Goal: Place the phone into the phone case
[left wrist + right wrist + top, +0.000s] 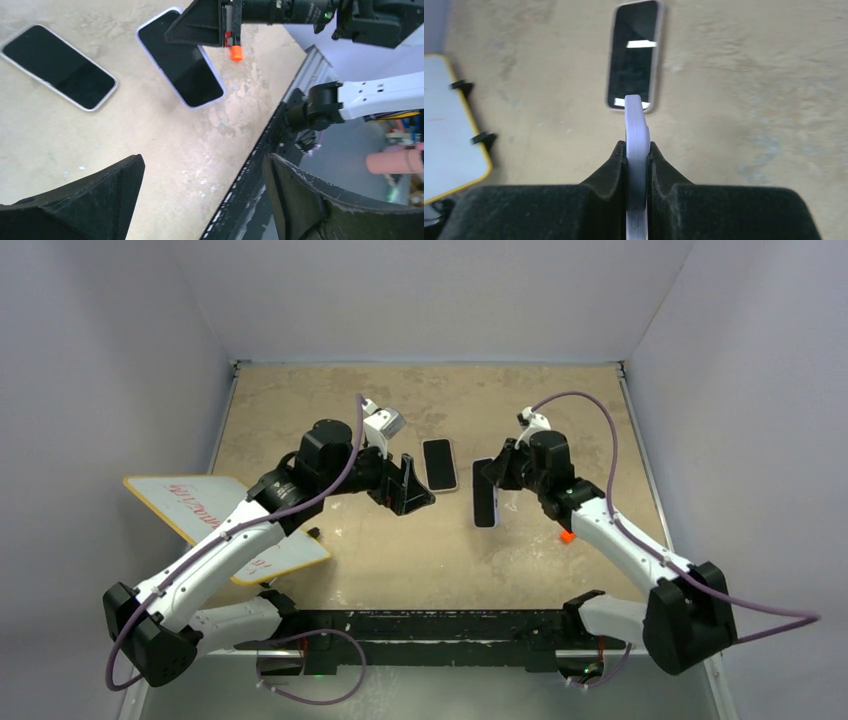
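Board (190, 502): white panel with a yellow rim and red writing, far left of the bench, partly under the left arm.
Bench (380, 570): tan, mottled top; both arms reach in from the near edge.
Left gripper (412, 492): fingers spread wide and nothing between them. It sits just left of the phone and a little nearer, apart from it (the left wrist view shows bare bench in the gap).
Phone (438, 464): lies flat at mid-bench, dark glass up, pale rim, long side running near to far. Untouched by either gripper, and between the two of them.
Phone case (484, 505): lavender, just right of the phone and nearer, not touching it. Its dark inner face shows from above. From the right wrist it is seen edge-on, a side button visible low on the rim.
Case contact: cannot tell whether its free end rests on the bench or hangs just clear.
Right gripper (637, 150): clamped on the phone case, one finger on each broad face, gripping its far end.
Orange piece (567, 536): small, beside the right forearm; whether it is on the arm or on the bench is unclear.
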Controlling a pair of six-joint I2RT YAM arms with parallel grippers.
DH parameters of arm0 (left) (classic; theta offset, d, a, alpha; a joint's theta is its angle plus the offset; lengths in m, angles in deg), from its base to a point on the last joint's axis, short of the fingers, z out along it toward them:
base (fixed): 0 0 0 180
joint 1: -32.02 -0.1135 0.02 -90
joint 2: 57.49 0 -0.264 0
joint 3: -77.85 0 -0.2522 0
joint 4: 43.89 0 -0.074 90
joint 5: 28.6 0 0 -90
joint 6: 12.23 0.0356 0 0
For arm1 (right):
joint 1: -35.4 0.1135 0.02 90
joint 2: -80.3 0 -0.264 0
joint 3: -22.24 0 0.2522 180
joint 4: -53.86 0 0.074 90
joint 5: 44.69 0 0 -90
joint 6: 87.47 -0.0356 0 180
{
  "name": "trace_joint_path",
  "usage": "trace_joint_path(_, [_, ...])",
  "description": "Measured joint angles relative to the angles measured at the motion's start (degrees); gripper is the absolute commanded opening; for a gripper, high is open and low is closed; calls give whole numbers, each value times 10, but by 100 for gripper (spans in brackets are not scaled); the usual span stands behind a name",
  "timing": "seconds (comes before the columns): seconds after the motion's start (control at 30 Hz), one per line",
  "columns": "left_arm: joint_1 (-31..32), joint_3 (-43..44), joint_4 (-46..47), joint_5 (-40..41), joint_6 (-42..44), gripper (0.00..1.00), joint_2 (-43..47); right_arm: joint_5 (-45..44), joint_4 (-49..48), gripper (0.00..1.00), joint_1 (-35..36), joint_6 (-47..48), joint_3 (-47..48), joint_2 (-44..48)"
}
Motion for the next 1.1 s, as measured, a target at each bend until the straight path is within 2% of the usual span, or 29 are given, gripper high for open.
trace_joint_path(0.17, [0, 52, -56, 37, 54, 92, -1, 17, 0, 0, -94, 39, 15, -81])
trace_joint_path(0.33, [0, 57, -60, 76, 87, 93, 5, 51, -1, 0, -161, 73, 59, -200])
trace_joint_path(0.47, [0, 38, -56, 107, 97, 93, 17, 119, 17, 5, -199, 82, 123, -298])
trace_joint_path(0.6, [0, 33, -55, 129, 103, 93, 25, 200, 23, 11, -243, 82, 152, -350])
trace_joint_path(0.67, [0, 33, -55, 136, 107, 93, 27, 236, 25, 18, -261, 86, 167, -373])
trace_joint_path(0.8, [0, 33, -52, 144, 107, 93, 30, 280, 16, 42, -287, 94, 193, -417])
trace_joint_path(0.93, [0, 33, -50, 151, 106, 93, 32, 276, -7, 51, -302, 101, 212, -447])
trace_joint_path(1.1, [0, 32, -53, 160, 105, 93, 36, 230, -23, 66, -305, 101, 252, -464])
